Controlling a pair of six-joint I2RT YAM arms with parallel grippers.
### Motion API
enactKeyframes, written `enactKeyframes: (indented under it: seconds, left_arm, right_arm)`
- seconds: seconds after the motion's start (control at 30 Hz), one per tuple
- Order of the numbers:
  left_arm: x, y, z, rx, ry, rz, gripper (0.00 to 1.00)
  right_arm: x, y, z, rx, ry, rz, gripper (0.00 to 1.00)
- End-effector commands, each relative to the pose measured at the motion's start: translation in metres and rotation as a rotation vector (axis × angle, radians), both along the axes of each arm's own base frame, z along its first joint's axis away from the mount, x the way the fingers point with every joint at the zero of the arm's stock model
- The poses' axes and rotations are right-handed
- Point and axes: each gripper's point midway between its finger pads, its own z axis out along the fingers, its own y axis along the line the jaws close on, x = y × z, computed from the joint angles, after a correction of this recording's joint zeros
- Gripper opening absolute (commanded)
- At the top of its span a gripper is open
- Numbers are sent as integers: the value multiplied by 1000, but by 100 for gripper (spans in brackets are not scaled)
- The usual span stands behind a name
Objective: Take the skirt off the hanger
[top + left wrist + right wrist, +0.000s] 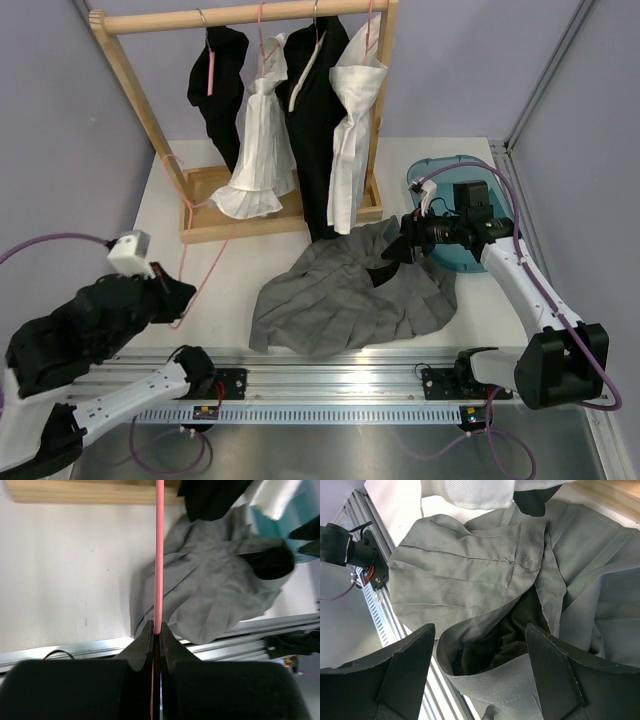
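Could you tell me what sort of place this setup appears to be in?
Probably a robotics lab test cell, staged as a small wardrobe: robot arms bolted to an aluminium rail, plain panel walls enclosing a white table, and a wooden clothes rack with hung garments.

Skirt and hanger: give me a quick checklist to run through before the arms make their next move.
1. Left gripper shut on hanger: ok.
2. Hanger apart from skirt in the top view: ok.
3. Skirt lying on table: ok.
4. Right gripper open above skirt: ok.
5. Right fingers clear of the fabric: cannot tell.
6. Skirt's far edge clear of the hanging black garment: cannot tell.
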Motion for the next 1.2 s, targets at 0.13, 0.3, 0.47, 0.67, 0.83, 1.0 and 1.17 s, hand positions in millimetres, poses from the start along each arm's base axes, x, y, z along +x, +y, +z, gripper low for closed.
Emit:
enactKeyframes:
  seconds: [0.13, 0.3, 0.47, 0.67, 0.83, 1.0, 1.17]
  left_arm:
    - [30, 7, -19, 414, 125, 61, 0]
    - [36, -28, -26, 434, 143, -113, 0]
    - [6, -58, -42, 264, 175, -316, 0]
    - [-21, -15, -34, 36, 268, -10, 0]
    - [-18, -20, -63, 47, 366, 78, 0]
    - [15, -15, -60, 259, 326, 147, 0]
    - [53, 14, -52, 482, 302, 240, 0]
  right_arm:
    - [2, -1, 7, -1, -59, 9, 80]
    - [-2, -1, 7, 2, -74, 8, 81]
    - [-4, -3, 8, -9, -102, 19, 80]
    - [-1, 0, 6, 6, -89, 26, 80]
    - [4, 4, 11, 27, -73, 30, 80]
    - [7, 2, 17, 10, -104, 33, 80]
    - [5, 2, 18, 20, -111, 26, 80]
